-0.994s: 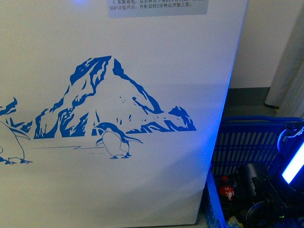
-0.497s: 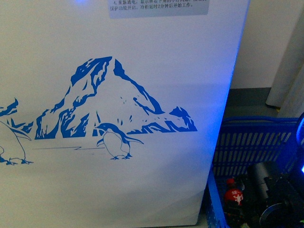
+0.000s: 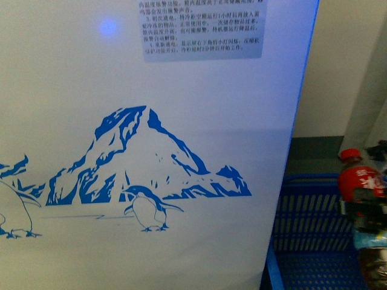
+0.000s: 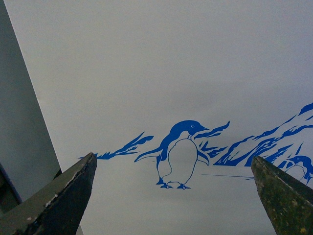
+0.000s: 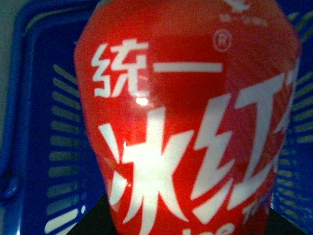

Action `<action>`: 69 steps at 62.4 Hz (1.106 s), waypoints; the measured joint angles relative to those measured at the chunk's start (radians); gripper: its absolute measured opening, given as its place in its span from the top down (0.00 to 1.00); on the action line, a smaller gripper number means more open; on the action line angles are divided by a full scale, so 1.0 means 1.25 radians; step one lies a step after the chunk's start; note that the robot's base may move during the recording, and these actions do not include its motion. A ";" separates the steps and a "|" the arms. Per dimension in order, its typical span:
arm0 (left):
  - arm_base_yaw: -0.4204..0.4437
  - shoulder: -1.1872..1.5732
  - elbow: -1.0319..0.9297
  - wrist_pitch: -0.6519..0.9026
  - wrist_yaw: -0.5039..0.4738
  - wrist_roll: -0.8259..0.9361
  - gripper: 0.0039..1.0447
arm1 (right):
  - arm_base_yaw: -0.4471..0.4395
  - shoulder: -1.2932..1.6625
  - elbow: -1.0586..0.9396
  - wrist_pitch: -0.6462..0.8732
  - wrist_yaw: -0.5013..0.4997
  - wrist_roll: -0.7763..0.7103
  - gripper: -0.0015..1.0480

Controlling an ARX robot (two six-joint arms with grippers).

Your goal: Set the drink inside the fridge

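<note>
Fridge (image 3: pixel 199 109) wall fills most of the front view, and its penguin-and-mountain print sits a little lower in the picture than half a second ago. More of the printed notice (image 3: pixel 202 29) shows at the top, so the camera seems to have risen with the lift. The blue basket (image 3: pixel 308 241) stands just beside the fridge's right corner. The drink (image 3: pixel 360 180) was low inside that basket a moment back. It is now up, upright, with its red cap above the basket rim, at the far right of the view.

The right gripper (image 3: pixel 364 209) has its jaws pinching the bottle around the body, and in the right wrist view the red label fills the picture. The left gripper (image 4: pixel 172 157) hangs with jaws spread and empty, facing the fridge wall.

Picking looks done. What is left is carrying the drink up and over to the fridge's top, which no view shows, so whether a lid is open cannot be told.
</note>
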 joint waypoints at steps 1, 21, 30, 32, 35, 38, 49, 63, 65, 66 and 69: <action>0.000 0.000 0.000 0.000 0.000 0.000 0.08 | -0.005 -0.034 -0.016 -0.011 0.002 -0.002 0.65; 0.000 0.000 0.000 0.000 0.000 0.000 0.08 | -0.009 -0.554 -0.116 -0.191 0.034 0.004 0.65; 0.000 0.000 0.000 0.000 0.000 0.000 0.08 | 0.027 -0.722 -0.137 -0.256 0.073 0.011 0.65; 0.000 0.000 0.000 0.000 0.000 0.000 0.08 | 0.040 -0.765 -0.146 -0.274 0.087 0.013 0.65; 0.000 0.000 0.000 0.000 0.000 0.000 0.08 | 0.057 -0.817 -0.157 -0.301 0.107 0.016 0.65; 0.000 0.000 0.000 0.000 0.000 0.000 0.08 | 0.070 -0.852 -0.166 -0.320 0.125 0.018 0.65; 0.000 0.000 0.000 0.000 0.000 0.000 0.08 | 0.134 -0.972 -0.202 -0.360 0.237 0.013 0.65; 0.000 0.000 0.000 0.000 0.000 0.000 0.08 | 0.229 -1.128 -0.214 -0.428 0.418 0.013 0.65; 0.000 0.000 0.000 0.000 0.000 0.000 0.08 | 0.244 -1.148 -0.215 -0.430 0.446 0.009 0.65; 0.000 0.000 0.000 0.000 0.000 0.000 0.08 | 0.253 -1.162 -0.216 -0.434 0.464 0.009 0.65; 0.000 0.000 0.000 0.000 0.000 0.000 0.08 | 0.273 -1.196 -0.222 -0.445 0.504 0.005 0.65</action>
